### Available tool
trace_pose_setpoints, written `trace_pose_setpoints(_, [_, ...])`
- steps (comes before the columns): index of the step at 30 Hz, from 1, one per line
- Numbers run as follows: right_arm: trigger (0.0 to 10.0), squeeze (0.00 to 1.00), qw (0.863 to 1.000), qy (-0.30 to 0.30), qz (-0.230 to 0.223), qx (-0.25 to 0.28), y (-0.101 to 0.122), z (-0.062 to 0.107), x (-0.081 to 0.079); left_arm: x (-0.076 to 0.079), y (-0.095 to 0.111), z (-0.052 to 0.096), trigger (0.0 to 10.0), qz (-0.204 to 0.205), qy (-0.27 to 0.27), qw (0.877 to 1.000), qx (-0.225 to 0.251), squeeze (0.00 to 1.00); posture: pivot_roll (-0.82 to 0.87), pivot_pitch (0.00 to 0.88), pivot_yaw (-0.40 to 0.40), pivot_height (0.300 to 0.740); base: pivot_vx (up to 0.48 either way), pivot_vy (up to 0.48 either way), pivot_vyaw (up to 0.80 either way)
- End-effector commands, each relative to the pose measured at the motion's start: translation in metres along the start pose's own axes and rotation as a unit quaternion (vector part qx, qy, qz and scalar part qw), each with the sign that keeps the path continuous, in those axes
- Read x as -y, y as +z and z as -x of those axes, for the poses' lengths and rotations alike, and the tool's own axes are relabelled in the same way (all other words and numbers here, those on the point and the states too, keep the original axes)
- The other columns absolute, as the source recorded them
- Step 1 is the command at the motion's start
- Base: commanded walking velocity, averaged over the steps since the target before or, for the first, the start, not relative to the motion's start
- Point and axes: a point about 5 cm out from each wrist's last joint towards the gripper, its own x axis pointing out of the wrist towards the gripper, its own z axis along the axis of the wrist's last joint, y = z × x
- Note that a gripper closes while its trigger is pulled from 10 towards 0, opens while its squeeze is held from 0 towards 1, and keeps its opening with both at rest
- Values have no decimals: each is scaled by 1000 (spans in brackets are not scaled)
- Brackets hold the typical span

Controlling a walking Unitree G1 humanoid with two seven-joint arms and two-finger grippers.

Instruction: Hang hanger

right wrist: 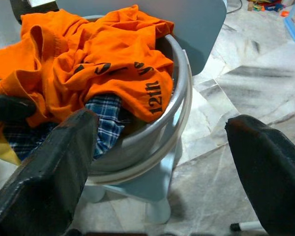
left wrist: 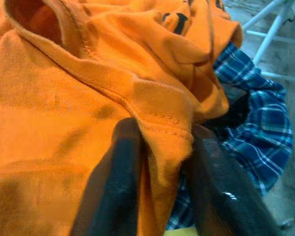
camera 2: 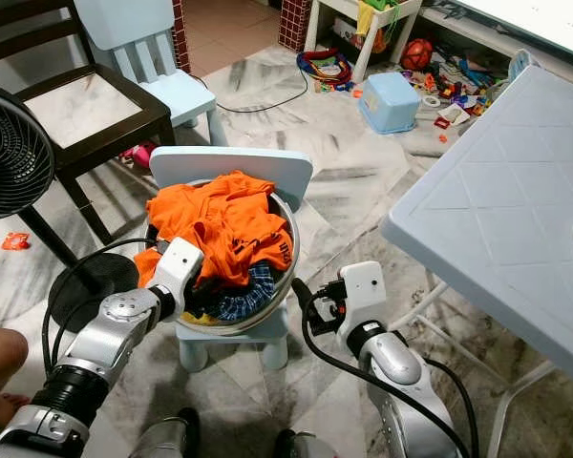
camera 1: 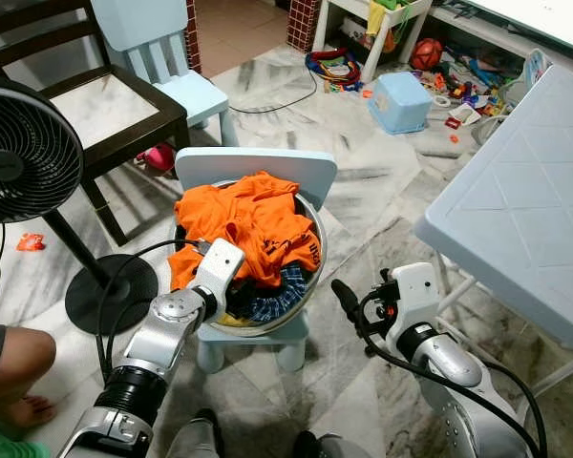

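An orange shirt (camera 1: 248,224) is heaped in a metal basin (camera 1: 316,256) that stands on a small light-blue chair (camera 1: 258,167). Under it lies a blue plaid cloth (left wrist: 255,118) and something yellow. My left gripper (left wrist: 162,147) reaches into the basin's near left side and is shut on a fold of the orange shirt, which bunches between its two black fingers (left wrist: 113,182). My right gripper (camera 1: 349,301) hovers open just right of the basin, above the floor, holding nothing; its fingers (right wrist: 54,162) frame the basin in the right wrist view.
A black standing fan (camera 1: 24,153) and a dark wooden chair (camera 1: 105,105) are at the left. A light-blue folding table (camera 1: 525,200) stands close on the right. A person's bare leg (camera 1: 14,367) is at the lower left. A blue box (camera 1: 399,100) and toys litter the far floor.
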Motion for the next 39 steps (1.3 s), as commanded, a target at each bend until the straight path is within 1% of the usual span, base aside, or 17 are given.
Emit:
trace_pose_setpoints(1, [10000,0,1000,3,-19,4,2,4,0,4,-6,-1,0,-5,-9,1000,-12,0,35,196,-86,740,0,0,0])
trace_pose_setpoints(4, [10000,0,999,-1,-34,12,4,5,1,4,-8,-1,0,-6,-12,1000,-13,0,36,191,-86,740,0,0,0])
trace_pose_setpoints(12, [10000,0,999,6,-39,16,5,4,-2,6,-9,0,0,-7,-15,1000,-9,0,42,166,-87,740,0,0,0])
trace_pose_setpoints(15, [10000,0,998,21,-46,21,7,4,-4,6,-8,2,0,2,-12,1000,-3,0,48,167,-86,740,0,0,0])
trace_pose_setpoints(18, [10000,0,997,33,-59,24,11,2,-7,1,-4,5,0,-1,-3,1000,8,0,47,179,-75,740,0,0,0])
trace_pose_setpoints(20, [10000,0,998,41,-40,24,11,3,-9,2,-3,8,0,-7,-4,1000,14,0,50,172,-75,740,0,0,0])
trace_pose_setpoints(21, [10000,0,997,48,-50,23,12,3,-10,2,-3,10,0,-9,-3,1000,18,0,52,166,-74,740,0,0,0])
trace_pose_setpoints(25, [10000,0,991,112,-65,24,16,9,-18,5,-1,23,0,-9,6,999,40,0,58,160,-74,740,0,0,0])
trace_pose_setpoints(28, [10000,0,989,140,-53,9,12,13,-18,7,-3,31,0,-6,26,998,58,0,62,160,-74,740,0,0,0])
trace_pose_setpoints(30, [10000,0,989,136,-54,1,10,14,-16,10,-5,39,0,15,37,997,71,0,54,159,-72,740,0,0,0])
trace_pose_setpoints(31, [10000,0,991,127,-51,-2,9,15,-13,14,-8,47,0,39,44,995,84,0,49,157,-74,740,0,0,0])
trace_pose_setpoints(33, [10000,0,992,115,-46,-6,9,16,-9,19,-9,54,0,54,45,993,91,0,49,157,-74,740,0,0,0])
trace_pose_setpoints(34, [10000,0,994,97,-38,-11,8,16,-3,28,-5,64,0,107,34,987,119,0,53,164,-71,740,0,0,0])
trace_pose_setpoints(35, [10000,0,994,98,-39,-14,7,16,-2,29,-4,74,0,112,49,982,142,0,52,163,-72,740,0,0,0])
trace_pose_setpoints(37, [10000,0,995,92,-35,-15,7,16,-2,28,-4,78,0,107,62,981,147,0,59,156,-71,740,0,0,0])
trace_pose_setpoints(38, [10000,0,997,68,-36,-1,11,12,0,27,-6,84,0,119,89,977,152,0,67,154,-75,740,0,0,0])
trace_pose_setpoints(39, [10000,0,998,58,-38,4,13,11,1,27,-6,86,0,128,97,975,152,0,70,152,-76,740,0,0,0])
